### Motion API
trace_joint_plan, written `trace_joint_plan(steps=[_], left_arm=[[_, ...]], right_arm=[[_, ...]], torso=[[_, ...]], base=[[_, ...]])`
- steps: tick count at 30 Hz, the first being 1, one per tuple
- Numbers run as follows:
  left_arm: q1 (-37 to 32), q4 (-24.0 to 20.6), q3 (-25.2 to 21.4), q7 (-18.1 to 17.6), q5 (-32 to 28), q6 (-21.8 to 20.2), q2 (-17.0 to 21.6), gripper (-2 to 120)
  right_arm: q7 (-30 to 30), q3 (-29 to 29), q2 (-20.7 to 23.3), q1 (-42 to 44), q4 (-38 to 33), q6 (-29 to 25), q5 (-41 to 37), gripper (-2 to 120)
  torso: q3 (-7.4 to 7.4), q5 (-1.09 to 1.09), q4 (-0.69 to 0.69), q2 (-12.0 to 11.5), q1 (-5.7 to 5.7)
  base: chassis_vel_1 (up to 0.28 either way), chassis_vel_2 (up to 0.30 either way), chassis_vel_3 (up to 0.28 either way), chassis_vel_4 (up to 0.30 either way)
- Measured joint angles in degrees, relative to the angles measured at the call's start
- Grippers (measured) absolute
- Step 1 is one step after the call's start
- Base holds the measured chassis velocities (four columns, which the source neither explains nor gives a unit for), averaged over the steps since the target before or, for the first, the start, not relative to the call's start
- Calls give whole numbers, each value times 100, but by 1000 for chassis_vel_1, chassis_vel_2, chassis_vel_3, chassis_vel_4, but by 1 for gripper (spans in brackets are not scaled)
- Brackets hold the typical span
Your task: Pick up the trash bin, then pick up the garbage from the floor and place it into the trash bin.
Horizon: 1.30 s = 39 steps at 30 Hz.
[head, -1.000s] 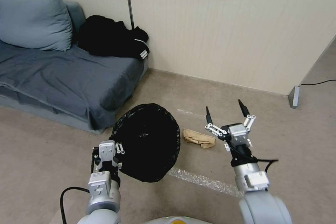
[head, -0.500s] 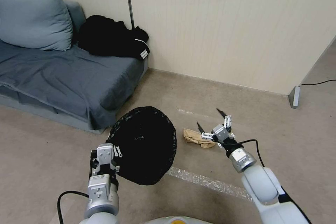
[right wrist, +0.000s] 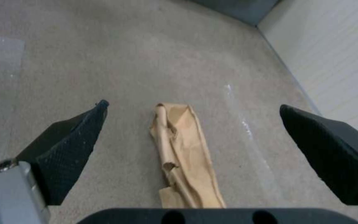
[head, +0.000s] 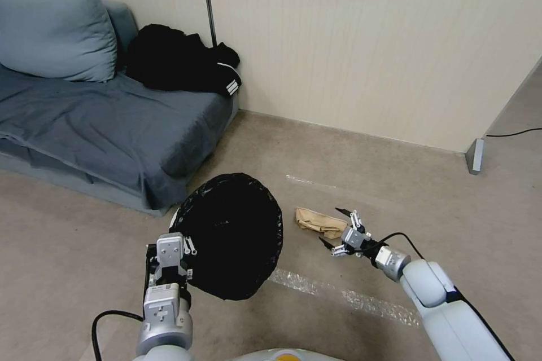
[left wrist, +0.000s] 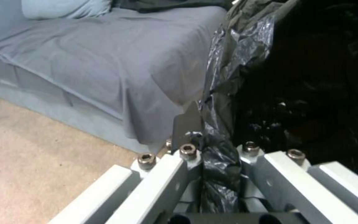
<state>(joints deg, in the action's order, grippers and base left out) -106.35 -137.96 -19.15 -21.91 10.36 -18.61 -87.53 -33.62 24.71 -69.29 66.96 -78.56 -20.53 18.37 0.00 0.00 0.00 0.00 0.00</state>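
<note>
my left claw [head: 189, 248] pinches the bagged rim of the trash bin [head: 231, 234], held above the floor. my right claw [head: 334, 227] is spread wide beside the brown paper bag [head: 319, 222] on the floor [head: 395, 192].

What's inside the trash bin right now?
The trash bin, clamped at its rim by the left end effector, shows black liner inside. No garbage visible, but the dark interior hides its bottom.

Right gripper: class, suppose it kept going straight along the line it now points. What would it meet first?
Most likely the brown paper bag on the floor. The right gripper is open, and in its wrist view the bag lies centred between the fingers. How far off the bag still is remains unclear.
</note>
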Motion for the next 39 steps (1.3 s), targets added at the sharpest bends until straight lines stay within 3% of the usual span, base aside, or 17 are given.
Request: trace_joint_plan(steps=[39], left_arm=[[-113,-93,98,30,167,65,-30,2]], right_arm=[[1043,-169,-597,-1452,2994,-414,723,100]], torso=[[0,0,0,0,-1]], base=[[0,0,0,0]])
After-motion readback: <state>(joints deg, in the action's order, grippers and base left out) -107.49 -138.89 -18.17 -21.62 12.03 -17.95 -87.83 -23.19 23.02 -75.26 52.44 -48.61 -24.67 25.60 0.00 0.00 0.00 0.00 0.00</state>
